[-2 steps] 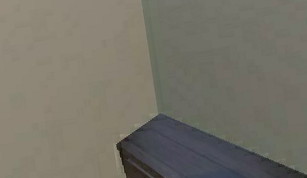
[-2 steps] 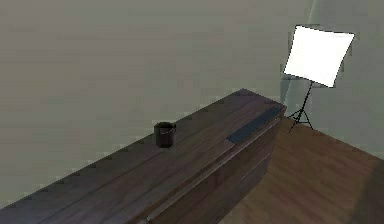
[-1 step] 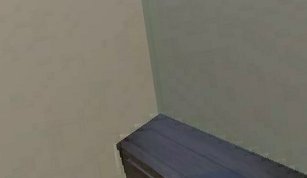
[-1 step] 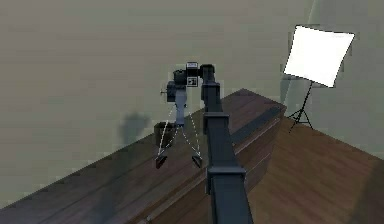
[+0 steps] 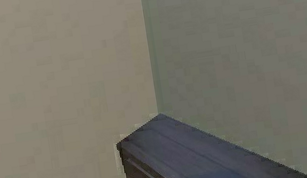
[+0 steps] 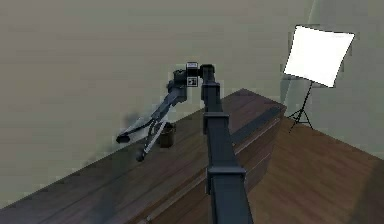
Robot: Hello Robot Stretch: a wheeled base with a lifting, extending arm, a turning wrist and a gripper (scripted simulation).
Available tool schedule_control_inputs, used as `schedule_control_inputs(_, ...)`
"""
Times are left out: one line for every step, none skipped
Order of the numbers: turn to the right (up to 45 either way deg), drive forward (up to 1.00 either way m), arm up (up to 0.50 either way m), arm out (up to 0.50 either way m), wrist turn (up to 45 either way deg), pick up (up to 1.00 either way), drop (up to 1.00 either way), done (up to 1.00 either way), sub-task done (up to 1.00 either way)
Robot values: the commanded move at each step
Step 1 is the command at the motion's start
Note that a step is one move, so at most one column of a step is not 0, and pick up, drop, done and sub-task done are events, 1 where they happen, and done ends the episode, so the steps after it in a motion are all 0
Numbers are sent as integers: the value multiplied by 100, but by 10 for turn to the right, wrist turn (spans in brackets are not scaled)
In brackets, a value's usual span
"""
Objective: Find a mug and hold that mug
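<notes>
Gripper (image 6: 133,146): dark body with two thin fingers, seen in the arm side view, angled down and toward that view's left from the wrist. Its far end sits low by the long dark-brown wooden cabinet top (image 6: 90,185). Grip state: cannot tell from the pictures. Holding anything: cannot tell, since a thing stands on the surface right by the fingers.

Task's thing: small dark upright cylinder (image 6: 167,135), standing on the cabinet top close to the wall, just beside the gripper on its right in the arm side view. It is too small to confirm as a mug; only shape and dark colour are noted. Whether the fingers touch it cannot be told.

Arm: dark square bar (image 6: 220,150), rising from the bottom edge just right of middle and crossing in front of the cabinet top. At its far end are two small white squares with black marks (image 6: 184,73).

Surroundings, arm side view: plain grey-beige wall (image 6: 80,60) behind the cabinet. Toward the right, a white square softbox lamp on a thin dark tripod (image 6: 318,52) stands on reddish-brown plank floor (image 6: 330,180), well apart from the gripper.

Forward view: two plain beige-grey walls (image 5: 58,71) meet in a corner. Below it, lower right, is the end of a dark blue-grey wooden furniture top (image 5: 197,156).
</notes>
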Motion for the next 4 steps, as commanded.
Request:
schedule_control_inputs(0, 0, 0, 0, 450, 0, 0, 0, 0)
schedule_control_inputs(0, 0, 0, 0, 450, 0, 0, 0, 0)
schedule_control_inputs(0, 0, 0, 0, 90, 0, 0, 0, 0)
schedule_control_inputs(0, 0, -30, 0, 0, 0, 0, 0, 0)
